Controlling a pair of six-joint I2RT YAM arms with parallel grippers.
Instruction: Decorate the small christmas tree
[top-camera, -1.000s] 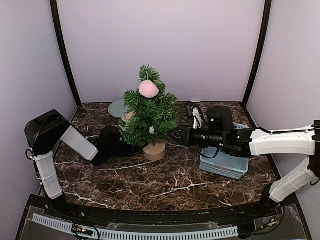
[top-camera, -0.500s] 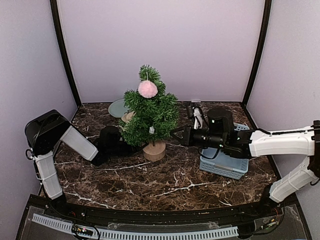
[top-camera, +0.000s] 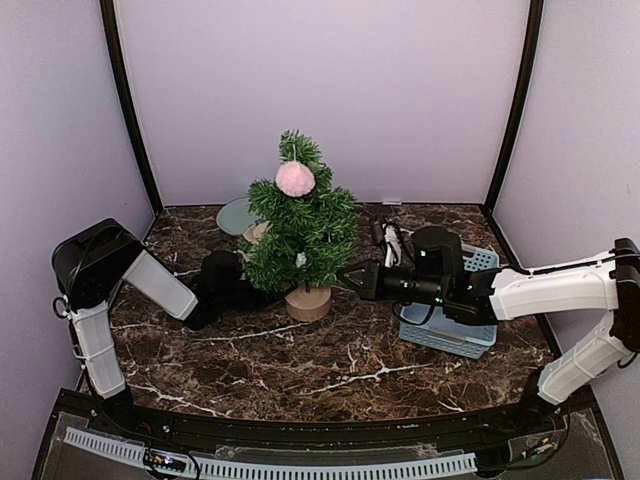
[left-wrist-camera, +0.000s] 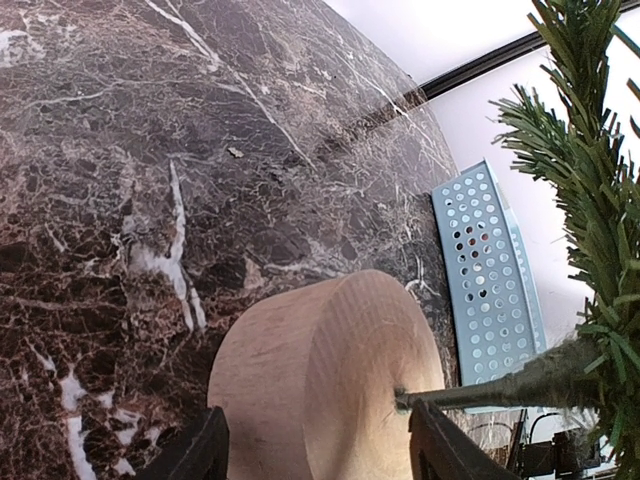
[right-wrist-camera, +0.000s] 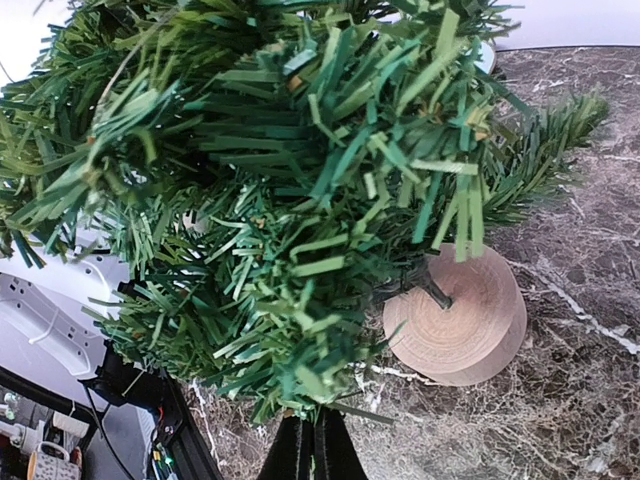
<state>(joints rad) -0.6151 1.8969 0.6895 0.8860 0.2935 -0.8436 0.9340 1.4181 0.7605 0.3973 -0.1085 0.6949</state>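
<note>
Movement overhead was slight: the right gripper (top-camera: 352, 278) had stayed beside the small christmas tree (top-camera: 303, 225), which stood just ahead of its tips. A small white ornament (top-camera: 301, 259) hung unheld among the branches in front of it. At the left wrist, we saw the left gripper (left-wrist-camera: 318, 455) part open, the stump base (left-wrist-camera: 320, 370) just ahead of its fingertips. At the right wrist, the fingers (right-wrist-camera: 295, 455) had closed together, empty, with foliage directly ahead. We judged that ornament hung and the arm free to fetch another.
</note>
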